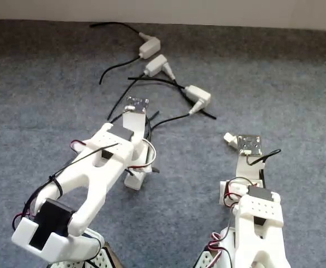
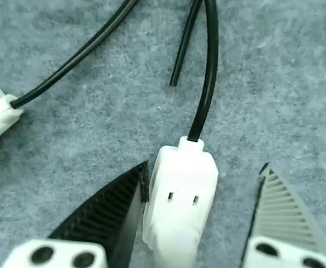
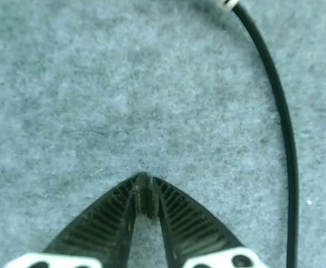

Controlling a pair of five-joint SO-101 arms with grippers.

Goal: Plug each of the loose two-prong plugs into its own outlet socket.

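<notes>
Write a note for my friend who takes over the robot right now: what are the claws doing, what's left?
Left claw: open, straddling a white socket lying on the carpet; its two slots are empty.
Right claw: shut, holding nothing, over carpet beside a black cable.
Farther out lie a far connector, a middle connector and a near connector, all white; each is a plug joined to a socket.
Done: nothing seen plugged into that socket. Left: likely any plug still loose.
</notes>
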